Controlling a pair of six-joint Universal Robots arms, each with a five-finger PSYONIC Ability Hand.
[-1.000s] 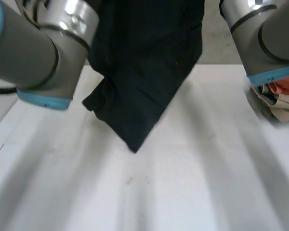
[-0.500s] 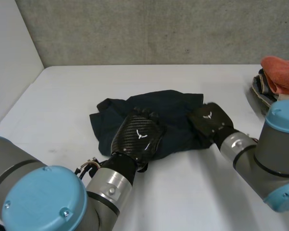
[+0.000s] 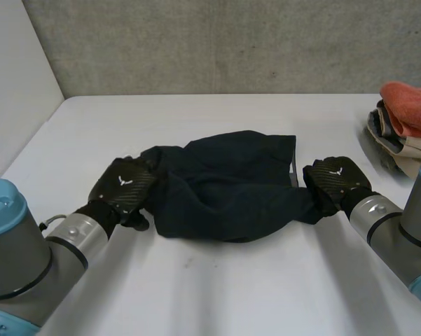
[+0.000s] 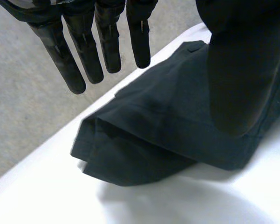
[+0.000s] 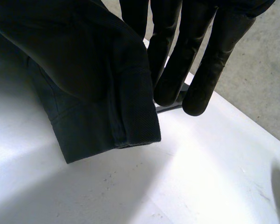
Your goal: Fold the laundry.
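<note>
On the middle of the white table (image 3: 231, 294), a crumpled dark navy garment (image 3: 224, 187) of soft cloth, bunched in loose folds and reaching from one hand to the other. At its left end, the black left hand (image 3: 122, 187), back upward, touching the gathered edge. Seen from the left wrist, fingers (image 4: 84, 51) straight and slightly spread, hanging clear above the cloth and curled round nothing: released. Just beyond those fingertips, a layered, folded corner of the garment lying flat on the table. At the right end, the black right hand (image 3: 334, 180), set against a narrow tail of cloth running in beneath it. Seen from the right wrist, a hemmed end of the garment hanging just beside that hand, raised off the table with shade below it; impossible to tell whether gripped or merely draped there. Behind both hands, grey arms with light-blue caps (image 3: 14, 259) low over the near table. Well apart from the garment, at the table's far right edge, a stack of folded cloths (image 3: 399, 143) topped by a coral-orange towel (image 3: 410, 105). Beyond the table, a grey concrete wall (image 3: 217, 42).
</note>
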